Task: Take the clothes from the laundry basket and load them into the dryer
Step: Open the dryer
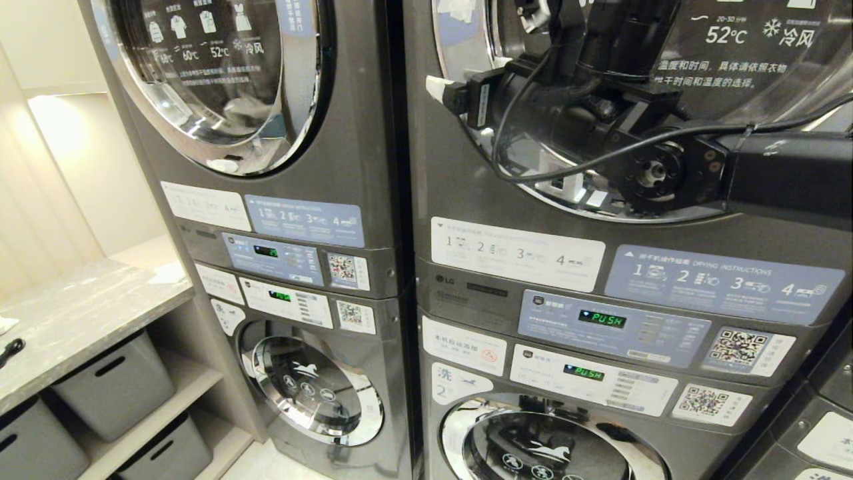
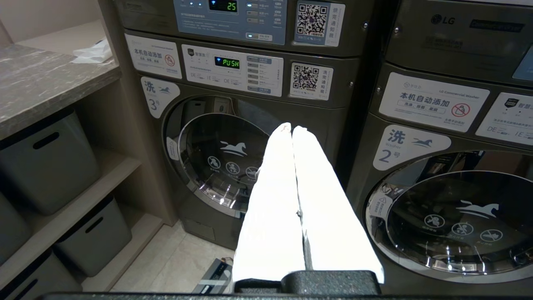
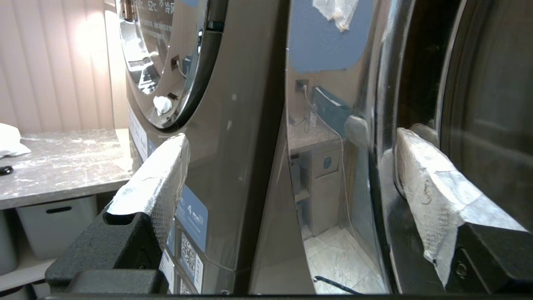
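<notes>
The right-hand upper dryer [image 1: 733, 73] fills the top right of the head view; its round glass door looks shut. My right arm reaches across that door from the right. My right gripper [image 1: 453, 93] is at the door's left rim, open and empty. In the right wrist view the gripper [image 3: 291, 139] has one padded finger [image 3: 420, 179] beside the door's dark ring and the other finger [image 3: 162, 171] in front of the neighbouring machine. My left gripper [image 2: 291, 127] is parked low facing a washer, shut on nothing. The clothes and the laundry basket are out of view.
A second dryer [image 1: 220, 73] stands to the left, with washers [image 1: 313, 387] [image 1: 553, 447] under both. Control panels [image 1: 602, 319] read PUSH. A stone counter [image 1: 80, 313] with grey bins [image 1: 113, 387] beneath runs along the left wall. Pale floor tiles [image 2: 166, 258] show below.
</notes>
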Controlling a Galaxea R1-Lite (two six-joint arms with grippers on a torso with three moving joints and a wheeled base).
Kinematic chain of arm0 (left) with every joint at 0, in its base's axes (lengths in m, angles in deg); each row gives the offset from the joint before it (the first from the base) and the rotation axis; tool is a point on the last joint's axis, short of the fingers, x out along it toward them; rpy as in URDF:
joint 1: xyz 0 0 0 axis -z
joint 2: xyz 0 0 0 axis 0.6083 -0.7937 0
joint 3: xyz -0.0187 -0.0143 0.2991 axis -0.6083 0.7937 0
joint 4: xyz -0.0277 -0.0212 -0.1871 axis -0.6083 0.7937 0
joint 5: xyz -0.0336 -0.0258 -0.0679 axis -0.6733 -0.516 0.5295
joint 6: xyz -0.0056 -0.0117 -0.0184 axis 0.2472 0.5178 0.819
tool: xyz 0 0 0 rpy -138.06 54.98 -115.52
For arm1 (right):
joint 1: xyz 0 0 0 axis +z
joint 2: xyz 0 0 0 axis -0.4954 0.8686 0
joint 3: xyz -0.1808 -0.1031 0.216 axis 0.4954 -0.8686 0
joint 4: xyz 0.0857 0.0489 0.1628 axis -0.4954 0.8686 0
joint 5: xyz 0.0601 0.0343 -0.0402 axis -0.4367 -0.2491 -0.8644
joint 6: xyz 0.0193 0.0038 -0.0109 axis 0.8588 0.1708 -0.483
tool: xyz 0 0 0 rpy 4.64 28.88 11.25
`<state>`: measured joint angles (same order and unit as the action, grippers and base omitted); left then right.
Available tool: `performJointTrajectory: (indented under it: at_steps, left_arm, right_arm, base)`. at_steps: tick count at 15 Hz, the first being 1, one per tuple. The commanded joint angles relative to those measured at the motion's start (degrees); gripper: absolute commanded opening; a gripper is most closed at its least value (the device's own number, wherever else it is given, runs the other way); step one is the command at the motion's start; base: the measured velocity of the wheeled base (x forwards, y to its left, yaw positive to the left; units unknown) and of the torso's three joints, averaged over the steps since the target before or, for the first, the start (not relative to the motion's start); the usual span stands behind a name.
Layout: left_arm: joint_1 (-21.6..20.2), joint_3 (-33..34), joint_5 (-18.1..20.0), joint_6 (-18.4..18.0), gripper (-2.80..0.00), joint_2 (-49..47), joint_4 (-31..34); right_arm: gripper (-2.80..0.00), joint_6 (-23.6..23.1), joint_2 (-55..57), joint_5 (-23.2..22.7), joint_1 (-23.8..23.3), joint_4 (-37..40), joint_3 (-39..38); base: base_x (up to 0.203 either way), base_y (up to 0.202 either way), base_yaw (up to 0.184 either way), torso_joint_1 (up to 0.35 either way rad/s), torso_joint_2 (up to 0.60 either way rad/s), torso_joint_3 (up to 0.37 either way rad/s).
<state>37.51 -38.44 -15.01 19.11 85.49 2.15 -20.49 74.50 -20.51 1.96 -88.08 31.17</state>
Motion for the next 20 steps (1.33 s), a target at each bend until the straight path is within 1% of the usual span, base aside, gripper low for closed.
performJointTrajectory:
  at_steps: [1,3,4,6,7,9,11,13,15,18,20]
  left_arm:
    - [0.0,0.0,0.0,0.0,-2.80,0.2,0.0]
    - [0.0,0.0,0.0,0.0,-2.80,0.2,0.0]
    - [0.0,0.0,0.0,0.1,-2.80,0.2,0.0]
    - [0.0,0.0,0.0,0.0,-2.80,0.2,0.0]
    - [0.0,0.0,0.0,0.0,-2.80,0.2,0.0]
    - [0.0,0.0,0.0,0.0,-2.80,0.2,0.0]
    - [0.0,0.0,0.0,0.1,-2.80,0.2,0.0]
    - [0.0,0.0,0.0,0.0,-2.80,0.2,0.0]
    - [0.0,0.0,0.0,0.0,-2.80,0.2,0.0]
    - [0.0,0.0,0.0,0.0,-2.80,0.2,0.0]
    - [0.0,0.0,0.0,0.0,-2.80,0.2,0.0]
  right_arm:
    - [0.00,0.1,0.3,-0.3,0.1,0.0,-0.1]
    - [0.00,1.3,0.0,-6.7,0.0,0.1,-0.1]
    - [0.00,2.0,-0.5,-8.8,-0.1,0.2,-0.3]
    - [0.00,2.3,-1.9,-11.4,-0.6,2.1,-0.3]
    - [0.00,2.6,-3.0,-14.0,-0.7,3.9,-0.4]
    - [0.00,3.0,-5.5,-19.6,-0.9,5.1,-1.1]
    - [0.00,3.0,-8.6,-23.6,-1.4,5.3,-2.7]
    - [0.00,3.0,-12.3,-27.1,-2.1,5.3,-6.7]
    - [0.00,3.0,-15.9,-29.2,-2.8,5.1,-10.6]
    - [0.00,3.0,-22.1,-32.9,-5.9,5.0,-16.4]
    - [0.00,3.1,-26.7,-37.0,-7.9,5.0,-22.6]
  base:
    - [0.000,0.000,0.000,0.000,0.00,0.000]
    - [0.000,0.000,0.000,0.000,0.00,0.000]
    - [0.000,0.000,0.000,0.000,0.00,0.000]
    - [0.000,0.000,0.000,0.000,0.00,0.000]
    - [0.000,0.000,0.000,0.000,0.00,0.000]
    - [0.000,0.000,0.000,0.000,0.00,0.000]
    - [0.000,0.000,0.000,0.000,0.00,0.000]
    - [0.000,0.000,0.000,0.000,0.00,0.000]
    - [0.000,0.000,0.000,0.000,0.00,0.000]
    - [0.000,0.000,0.000,0.000,0.00,0.000]
    - [0.000,0.000,0.000,0.000,0.00,0.000]
